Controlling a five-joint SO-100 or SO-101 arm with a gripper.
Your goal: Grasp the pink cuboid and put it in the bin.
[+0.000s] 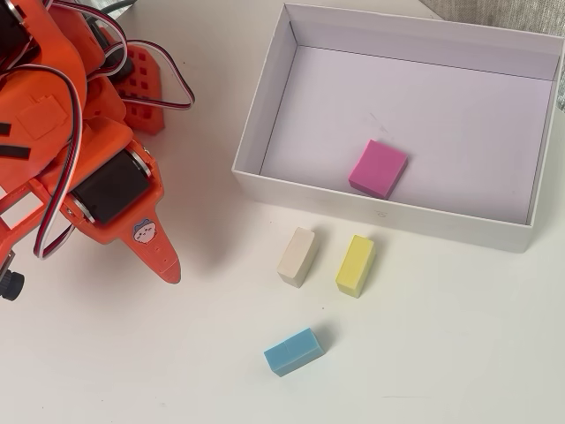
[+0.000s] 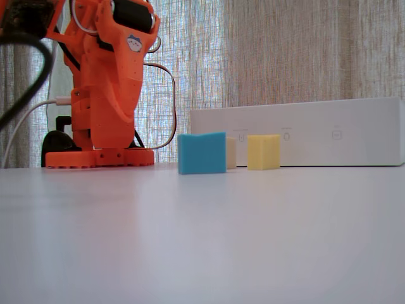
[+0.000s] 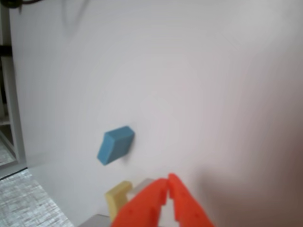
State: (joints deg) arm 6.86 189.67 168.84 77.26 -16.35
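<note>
We see the white table spreading under everything. On it the bin fills the upper right of the overhead view, and in the fixed view its long white wall stands behind the blocks. The orange arm takes the left side of the overhead view, well apart from the bin, folded back over its base. Our gripper shows at the bottom of the wrist view with its two orange tips touching, holding nothing.

The pink cuboid lies flat on the bin floor, close to the near wall and apart from the gripper. Outside that wall, on the table, sit three smaller blocks: the yellow block just below the bin, the cream block beside it on its left in the overhead view, and the blue block lower down, apart from both.
</note>
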